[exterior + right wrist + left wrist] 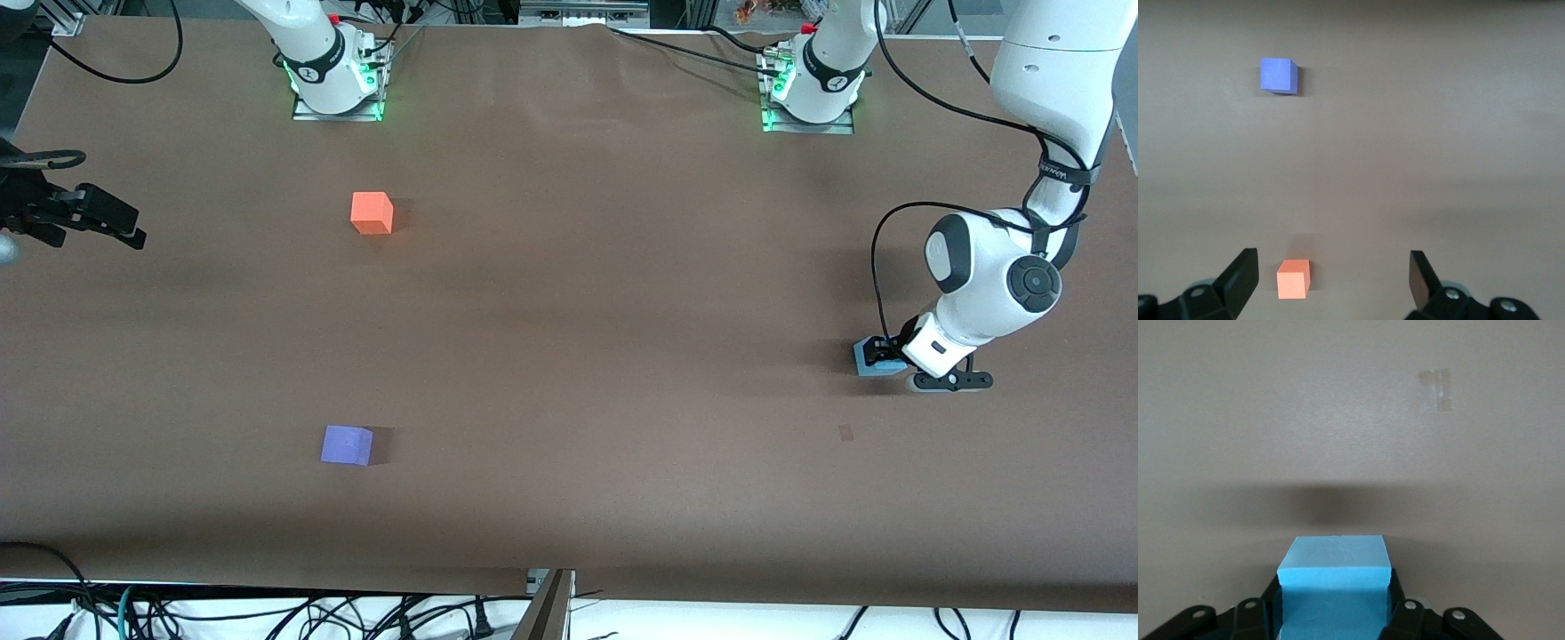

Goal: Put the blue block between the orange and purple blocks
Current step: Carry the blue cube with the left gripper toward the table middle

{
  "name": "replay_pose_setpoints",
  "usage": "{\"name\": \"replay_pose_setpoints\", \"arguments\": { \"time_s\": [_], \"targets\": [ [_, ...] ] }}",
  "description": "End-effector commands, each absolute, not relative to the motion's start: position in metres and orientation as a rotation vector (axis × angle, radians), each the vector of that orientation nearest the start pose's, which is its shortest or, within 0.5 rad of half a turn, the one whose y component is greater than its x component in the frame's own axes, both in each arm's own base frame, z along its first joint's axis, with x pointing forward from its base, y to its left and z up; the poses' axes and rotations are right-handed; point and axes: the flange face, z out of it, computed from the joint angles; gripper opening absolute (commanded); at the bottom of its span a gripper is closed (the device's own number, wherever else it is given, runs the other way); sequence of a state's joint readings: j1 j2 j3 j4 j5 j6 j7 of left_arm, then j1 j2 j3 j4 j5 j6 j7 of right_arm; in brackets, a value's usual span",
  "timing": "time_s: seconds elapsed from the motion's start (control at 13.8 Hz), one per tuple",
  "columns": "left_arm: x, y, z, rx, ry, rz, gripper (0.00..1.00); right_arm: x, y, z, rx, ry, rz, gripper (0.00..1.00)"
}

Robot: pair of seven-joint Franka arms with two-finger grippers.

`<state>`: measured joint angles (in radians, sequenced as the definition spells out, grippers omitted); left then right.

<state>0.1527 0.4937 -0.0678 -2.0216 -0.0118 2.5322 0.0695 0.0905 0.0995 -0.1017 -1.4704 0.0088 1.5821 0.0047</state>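
The blue block (869,357) is at the left arm's end of the table, a little above the table's surface. My left gripper (882,352) is around it, one finger against each side. In the left wrist view the blue block (1334,577) fills the gap of the left gripper (1335,603). The orange block (372,213) lies toward the right arm's end, and the purple block (346,444) lies nearer the front camera than it. My right gripper (120,224) waits open in the air at that end. The right wrist view shows the right gripper (1333,270), the orange block (1293,279) and the purple block (1278,74).
A small piece of clear tape (845,433) is stuck to the brown table near the blue block, and it also shows in the left wrist view (1435,390). Cables hang along the table's front edge (356,591).
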Motion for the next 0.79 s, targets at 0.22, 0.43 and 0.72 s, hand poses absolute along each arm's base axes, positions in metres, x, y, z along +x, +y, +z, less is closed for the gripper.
{"name": "replay_pose_setpoints", "arguments": {
  "time_s": [0.22,0.43,0.72],
  "targets": [
    [0.616,-0.105,0.22,-3.261,0.208,-0.074,0.0,0.588,-0.004,0.621,-3.138,0.04,-0.03,1.0],
    [0.616,-0.23,0.241,-3.293,0.117,-0.092,0.0,0.591,-0.002,0.616,-3.14,0.033,-0.02,1.0],
    [0.58,-0.407,0.214,-3.347,-0.245,-0.036,0.0,0.601,0.0,0.603,-3.139,0.03,-0.032,1.0]
  ]
}}
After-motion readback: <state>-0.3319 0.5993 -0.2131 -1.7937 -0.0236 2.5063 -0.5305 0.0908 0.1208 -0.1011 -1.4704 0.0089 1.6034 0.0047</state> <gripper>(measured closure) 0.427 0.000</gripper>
